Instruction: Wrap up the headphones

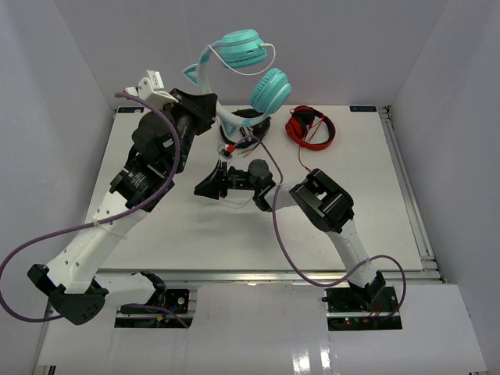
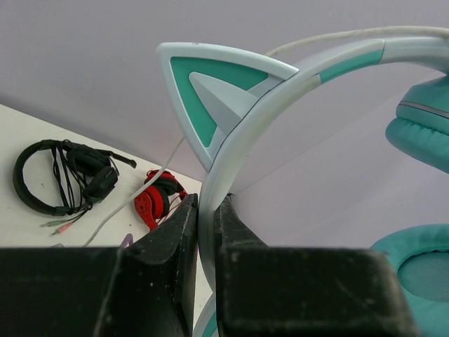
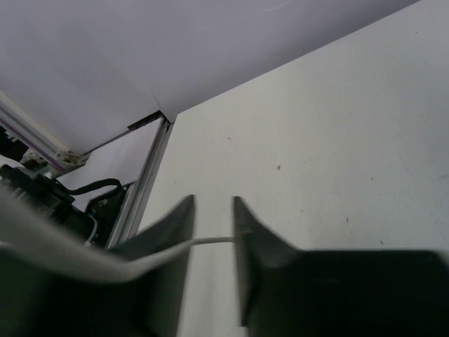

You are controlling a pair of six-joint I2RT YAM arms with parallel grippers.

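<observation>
L pincer [image 2: 207,210] on headphones [image 2: 280,78], R pincer [image 3: 212,210] astride cable [image 3: 210,241]

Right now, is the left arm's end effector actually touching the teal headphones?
Touching. The left wrist view shows the left end effector shut on the headphones, their pale headband pinched between both fingers without a gap.

headphones [image 1: 269,87] up above desk [image 1: 375,195] far edge, headband in left gripper [image 1: 209,109], black headphones [image 2: 66,184] on desk below them, red headphones [image 1: 311,126] just right of those, right gripper [image 1: 209,186] low over desk centre, cable [image 3: 210,242] between its fingers
</observation>
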